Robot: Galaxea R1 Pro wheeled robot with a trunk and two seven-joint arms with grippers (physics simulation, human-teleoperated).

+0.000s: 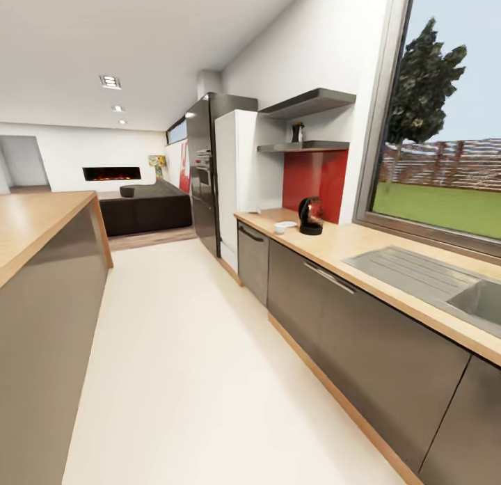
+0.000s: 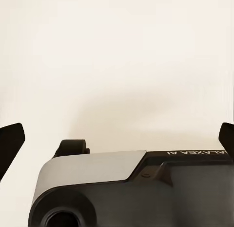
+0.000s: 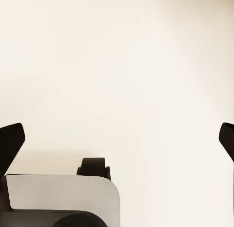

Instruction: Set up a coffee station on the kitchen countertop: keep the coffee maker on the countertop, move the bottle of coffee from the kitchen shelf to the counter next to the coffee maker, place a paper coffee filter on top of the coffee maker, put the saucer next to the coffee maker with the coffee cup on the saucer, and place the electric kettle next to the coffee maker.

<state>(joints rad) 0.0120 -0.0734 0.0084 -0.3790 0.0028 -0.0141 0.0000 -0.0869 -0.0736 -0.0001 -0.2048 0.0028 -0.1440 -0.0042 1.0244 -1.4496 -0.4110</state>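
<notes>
The black coffee maker (image 1: 310,216) stands on the wooden countertop (image 1: 362,243) against the red backsplash, well ahead on the right. A white cup (image 1: 284,227) sits just beside it; whether it rests on a saucer is too small to tell. A dark bottle (image 1: 297,132) stands on the lower wall shelf (image 1: 304,147) above. In the left wrist view my left gripper (image 2: 117,139) hangs open over the pale floor, its dark fingertips (image 2: 10,144) far apart. My right gripper (image 3: 117,139) is likewise open, fingertips (image 3: 10,141) wide, holding nothing.
A steel sink (image 1: 459,290) is set into the near counter under the window. Grey cabinets (image 1: 362,346) line the right side, a wood-topped island (image 1: 42,276) the left, with a pale floor aisle (image 1: 188,360) between. Fridge (image 1: 235,179) and oven tower stand beyond. The robot's base (image 2: 131,188) shows below the wrists.
</notes>
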